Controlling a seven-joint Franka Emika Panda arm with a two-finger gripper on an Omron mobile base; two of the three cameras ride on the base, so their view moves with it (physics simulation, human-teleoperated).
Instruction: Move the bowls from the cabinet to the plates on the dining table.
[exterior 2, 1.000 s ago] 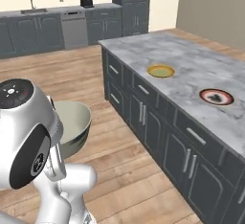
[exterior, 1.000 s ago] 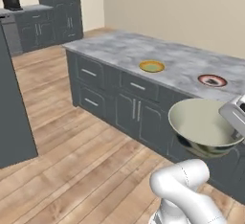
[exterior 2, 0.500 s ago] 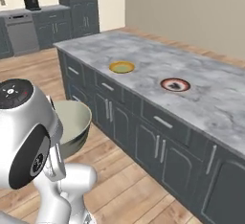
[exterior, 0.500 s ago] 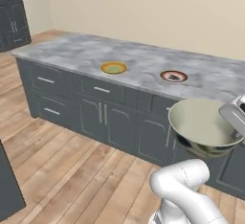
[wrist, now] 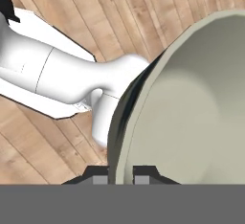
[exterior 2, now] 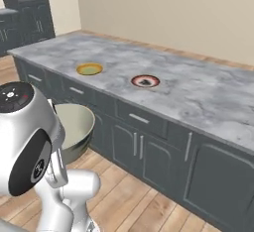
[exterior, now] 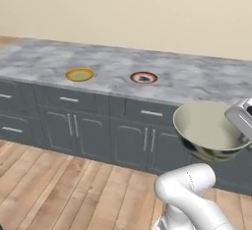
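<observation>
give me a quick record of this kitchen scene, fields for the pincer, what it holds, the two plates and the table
pincer: shut on the rim of the cream bowl
cream bowl: carried upright in front of the dining table, above the wood floor
yellow plate: on the marble top, nothing on it
red plate: on the marble top beside the yellow one, no bowl on it

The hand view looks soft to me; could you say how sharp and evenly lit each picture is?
Hand view: the cream bowl is smooth, shaded along its dark outer edge; floor planks are crisp. Left base view: the dining table is slightly blurred, evenly lit. Right base view: the same soft light, with no glare on either plate.
</observation>
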